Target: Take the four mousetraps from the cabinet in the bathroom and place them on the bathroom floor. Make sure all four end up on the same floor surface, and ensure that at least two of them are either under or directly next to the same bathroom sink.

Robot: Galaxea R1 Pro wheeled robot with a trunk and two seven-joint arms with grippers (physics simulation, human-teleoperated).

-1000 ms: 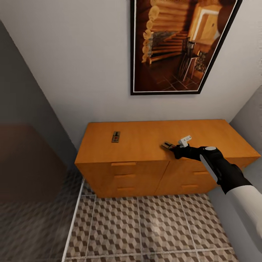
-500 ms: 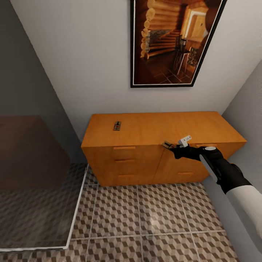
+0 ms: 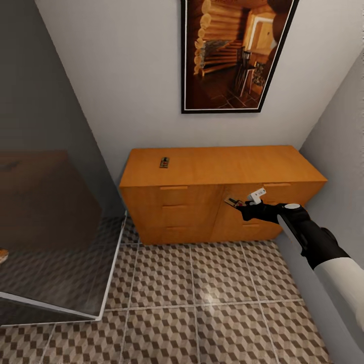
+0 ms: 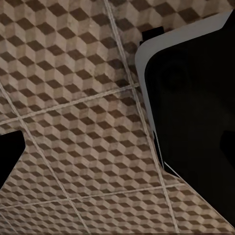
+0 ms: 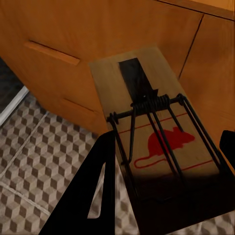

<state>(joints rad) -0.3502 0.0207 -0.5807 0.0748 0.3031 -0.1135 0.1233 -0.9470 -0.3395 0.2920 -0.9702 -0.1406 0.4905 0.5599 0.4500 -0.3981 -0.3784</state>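
The orange-brown cabinet (image 3: 212, 174) stands against the back wall. One mousetrap (image 3: 164, 162) lies on its top near the left end. My right gripper (image 3: 241, 205) is shut on a second mousetrap (image 3: 233, 202), held in the air in front of the drawer fronts. In the right wrist view this mousetrap (image 5: 156, 142) shows a red mouse print and a black wire spring, with a dark finger (image 5: 98, 196) at its side. The cube-patterned bathroom floor (image 3: 202, 293) spreads below. My left gripper (image 4: 122, 139) hangs open over the floor tiles (image 4: 73, 122).
A glass shower panel (image 3: 55, 222) with a pale frame stands at the left. A grey wall (image 3: 338, 151) closes the right side. A framed cabin picture (image 3: 232, 50) hangs above the cabinet. The robot's dark base (image 4: 196, 107) shows in the left wrist view.
The whole view has shifted: the cabinet now sits farther away and higher in the picture. The held mousetrap has come off the cabinet top and now hangs in front of the drawers.
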